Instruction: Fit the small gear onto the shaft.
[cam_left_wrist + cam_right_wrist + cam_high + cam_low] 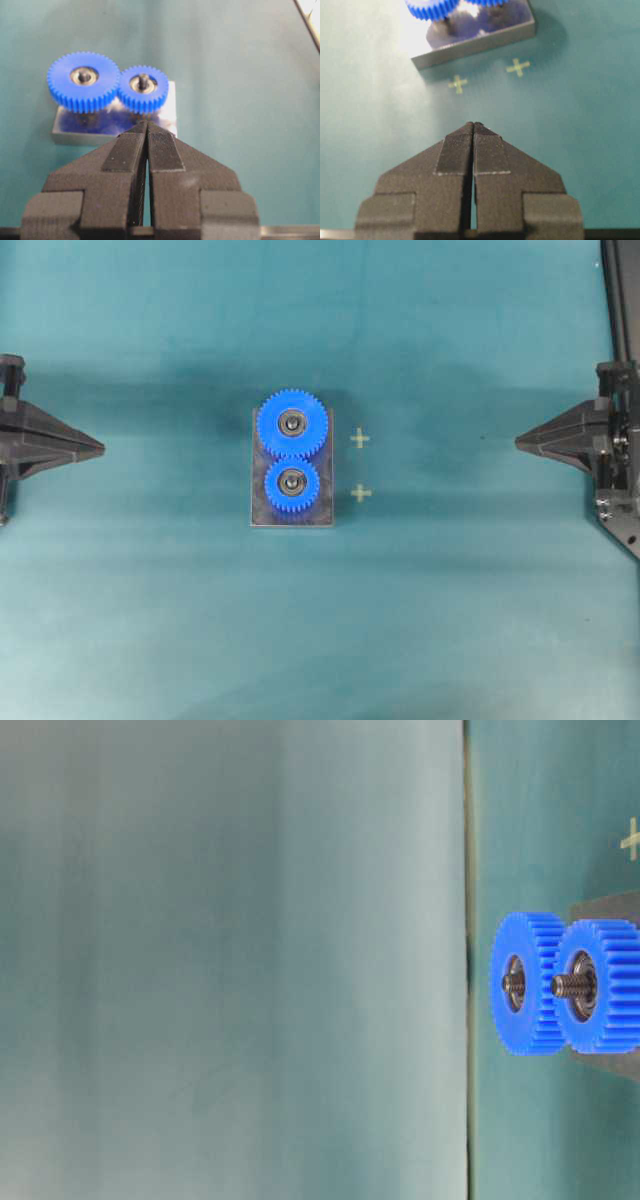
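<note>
The small gear (292, 481) sits over the shaft (143, 80) on the grey plate (325, 512), its teeth meshing with the larger blue gear (291, 423). The shaft's tip pokes up through the small gear's hub (143, 87), and its threaded end (566, 985) also shows in the table-level view. My left gripper (100, 448) is shut and empty, well off to the left of the plate. My right gripper (518, 443) is shut and empty, far to the right. In the wrist views both grippers (147, 122) (474, 124) point at the plate from a distance.
Two small pale cross marks (360, 439) (361, 493) lie on the teal table just right of the plate. A black arm frame (622, 300) runs down the far right edge.
</note>
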Controlling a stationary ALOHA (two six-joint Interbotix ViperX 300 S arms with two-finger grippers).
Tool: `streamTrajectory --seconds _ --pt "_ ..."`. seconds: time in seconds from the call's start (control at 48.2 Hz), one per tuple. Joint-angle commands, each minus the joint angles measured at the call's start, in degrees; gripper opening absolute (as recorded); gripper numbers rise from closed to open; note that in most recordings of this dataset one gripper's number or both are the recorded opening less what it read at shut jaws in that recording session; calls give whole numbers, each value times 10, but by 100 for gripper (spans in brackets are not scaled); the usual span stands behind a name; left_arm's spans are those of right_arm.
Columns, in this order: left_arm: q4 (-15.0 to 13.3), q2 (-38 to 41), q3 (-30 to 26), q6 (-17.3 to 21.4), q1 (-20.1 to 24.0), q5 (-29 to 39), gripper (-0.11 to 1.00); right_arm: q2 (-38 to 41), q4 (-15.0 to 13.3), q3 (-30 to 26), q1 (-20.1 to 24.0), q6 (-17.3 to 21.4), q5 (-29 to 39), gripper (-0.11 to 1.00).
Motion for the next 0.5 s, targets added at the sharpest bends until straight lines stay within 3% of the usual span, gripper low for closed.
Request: streamTrajectory --seconds 0.0,0.477 --pt "1 4 -11 2 -1 -5 0 5 -1 -5 -2 -4 -7 0" --pt "1 -3 -4 11 2 4 0 5 0 1 -2 -2 -9 0"
